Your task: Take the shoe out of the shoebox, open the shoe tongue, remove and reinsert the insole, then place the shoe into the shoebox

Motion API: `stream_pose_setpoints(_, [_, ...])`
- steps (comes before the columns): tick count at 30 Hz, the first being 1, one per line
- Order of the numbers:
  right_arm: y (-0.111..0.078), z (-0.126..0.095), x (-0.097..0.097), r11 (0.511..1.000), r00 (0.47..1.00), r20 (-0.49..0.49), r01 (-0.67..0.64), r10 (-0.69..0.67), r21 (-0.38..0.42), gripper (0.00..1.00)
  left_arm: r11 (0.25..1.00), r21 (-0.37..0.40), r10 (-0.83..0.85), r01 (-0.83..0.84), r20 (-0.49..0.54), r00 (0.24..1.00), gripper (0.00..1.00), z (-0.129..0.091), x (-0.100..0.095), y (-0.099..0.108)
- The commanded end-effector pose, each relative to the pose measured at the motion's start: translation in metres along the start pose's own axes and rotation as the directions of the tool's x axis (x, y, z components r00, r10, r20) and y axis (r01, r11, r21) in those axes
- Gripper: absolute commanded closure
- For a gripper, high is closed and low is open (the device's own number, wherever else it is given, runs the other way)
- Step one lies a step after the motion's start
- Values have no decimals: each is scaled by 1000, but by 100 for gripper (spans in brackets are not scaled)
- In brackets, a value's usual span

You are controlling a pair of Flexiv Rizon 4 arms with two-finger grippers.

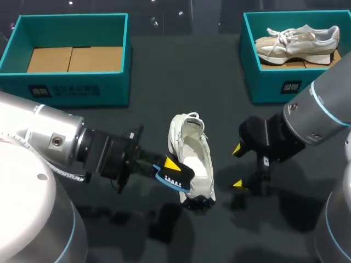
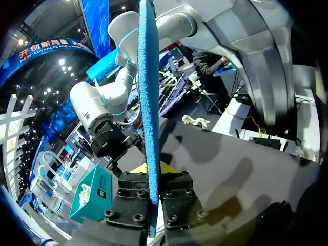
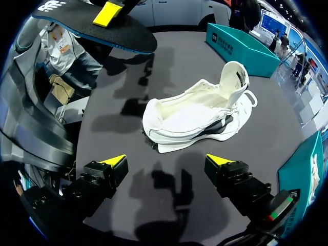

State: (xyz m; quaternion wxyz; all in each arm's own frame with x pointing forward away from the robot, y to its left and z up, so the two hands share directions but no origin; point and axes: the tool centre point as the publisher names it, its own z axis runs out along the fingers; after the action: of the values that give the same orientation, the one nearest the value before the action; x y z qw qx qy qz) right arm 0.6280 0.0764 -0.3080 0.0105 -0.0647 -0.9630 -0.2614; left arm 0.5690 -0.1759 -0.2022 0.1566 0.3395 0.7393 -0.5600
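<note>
Shoeboxes first: empty teal shoebox (image 1: 109,90) at the far side of the table (image 1: 153,71) by our left arm, stiff walls, open top. Second shoebox (image 1: 263,82) on the far right holds another shoe (image 1: 299,41).

White shoe (image 1: 192,161) sits sole down on the table between our two grippers, toe toward the boxes, mouth wide open, no insole inside. We judge it light, with a soft upper that will cave under a pinch and a stiffer sole. Best hold looks like the heel collar or a sidewall rim, not the laces.

Insole (image 1: 174,174) is clamped flat between both fingers of the left gripper (image 2: 151,177), held beside the shoe's heel half and apparently clear of the table. It looks thin, bendy and featherlight, so we expect it to flop and buckle if pushed in hard.

Right gripper (image 3: 167,161) hovers on the shoe's other side, fingers spread wide, holding nothing.

Hidden: the left wrist view sees the insole edge-on, which blocks the shoe and most of our yellow tips. The inside of the toe is not visible in any view, and we cannot tell how much insole sticks out past the grip
</note>
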Motion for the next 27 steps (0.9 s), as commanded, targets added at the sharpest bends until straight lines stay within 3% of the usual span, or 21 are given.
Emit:
stream_pose_setpoints(1, [3, 3, -3, 1000, 1000, -4, -1, 1, 7, 0, 1000, 2, 0, 0, -4, 1000, 100, 5, -3, 3])
stream_pose_setpoints(3, [6, 9, -6, 999, 1000, -17, -16, 17, 34, 0, 1000, -4, 12, -12, 2, 1000, 100, 8, -1, 8])
stream_pose_setpoints(5, [10, 17, -10, 1000, 1000, -20, 15, -15, 14, 0, 999, 40, -12, 11, 18, 1000, 100, 14, 1, 15])
stream_pose_setpoints(10, [16, 34, -14, 998, 998, 4, 65, -65, 22, 0, 1000, 30, -1, 0, 21, 1000, 100, 27, 6, 28])
stream_pose_setpoints(27, [19, 56, -19, 997, 997, 10, 74, -74, 3, 0, 999, 42, 5, -7, 36, 999, 100, 38, 3, 35])
